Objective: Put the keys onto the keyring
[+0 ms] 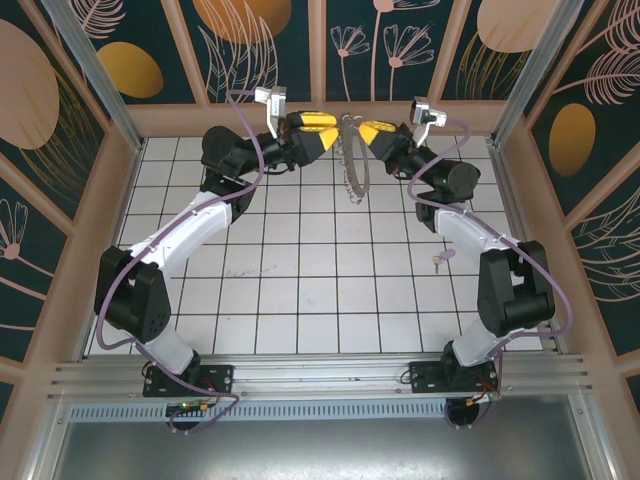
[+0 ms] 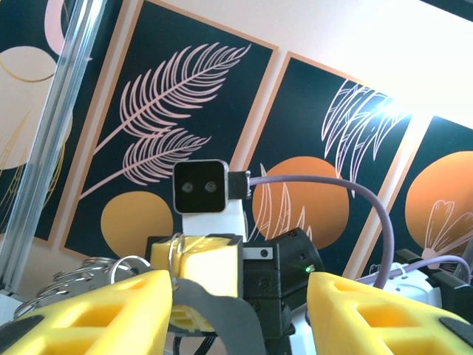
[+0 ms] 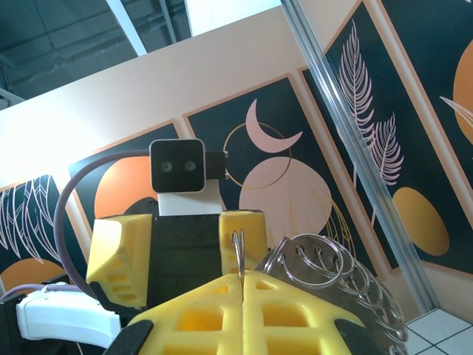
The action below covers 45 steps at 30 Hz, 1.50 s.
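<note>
Seen from above, a white tiled desk [image 1: 300, 300] sits inside walls of leaf-patterned panels [image 1: 250, 40]. At the far middle, the left claw [image 1: 333, 128] is raised, its yellow fingers [image 2: 96, 310] spread wide and gripping nothing. Just to its right hangs the keyring [image 1: 353, 165], a thin pale hoop fringed with small wire rings [image 3: 325, 266]. The right claw [image 1: 366, 130] faces the left one, its fingers pressed together on the top of the hoop. Farther right, a tiny key [image 1: 437, 262] lies on the desk beside the right arm [image 1: 470, 235].
</note>
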Motion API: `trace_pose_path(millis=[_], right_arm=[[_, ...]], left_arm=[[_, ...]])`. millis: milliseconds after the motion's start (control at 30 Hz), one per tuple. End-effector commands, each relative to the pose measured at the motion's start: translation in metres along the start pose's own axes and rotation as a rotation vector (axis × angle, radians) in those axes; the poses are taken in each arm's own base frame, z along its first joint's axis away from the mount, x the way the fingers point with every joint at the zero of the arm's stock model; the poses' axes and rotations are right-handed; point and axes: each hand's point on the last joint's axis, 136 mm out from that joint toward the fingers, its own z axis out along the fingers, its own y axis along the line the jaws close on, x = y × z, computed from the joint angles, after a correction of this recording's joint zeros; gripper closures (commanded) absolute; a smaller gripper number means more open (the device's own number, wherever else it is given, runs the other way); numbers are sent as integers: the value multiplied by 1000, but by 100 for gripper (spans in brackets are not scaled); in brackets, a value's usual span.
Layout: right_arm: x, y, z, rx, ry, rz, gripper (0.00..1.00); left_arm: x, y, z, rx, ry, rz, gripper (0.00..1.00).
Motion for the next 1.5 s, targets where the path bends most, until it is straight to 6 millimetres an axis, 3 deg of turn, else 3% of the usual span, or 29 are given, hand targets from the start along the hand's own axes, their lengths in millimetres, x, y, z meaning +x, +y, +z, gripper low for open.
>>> trace_pose_path(millis=[0, 600, 967, 1033, 1367, 1467], right_arm=[[-15, 21, 8, -72, -50, -71, 100], [-9, 33, 18, -116, -21, -72, 100], [-4, 38, 24, -132, -3, -70, 100], [-3, 39, 25, -135, 1, -68, 100], [3, 38, 28, -135, 27, -66, 100], [6, 38, 29, -133, 37, -61, 100]], left_arm=[[-11, -20, -2, 59, -30, 32, 50], [5, 0, 7, 44, -16, -27, 51], [1, -5, 12, 59, -18, -20, 52], [11, 8, 14, 46, -5, -43, 53], [9, 9, 16, 48, -14, -41, 69], [8, 10, 16, 45, -21, -43, 78]])
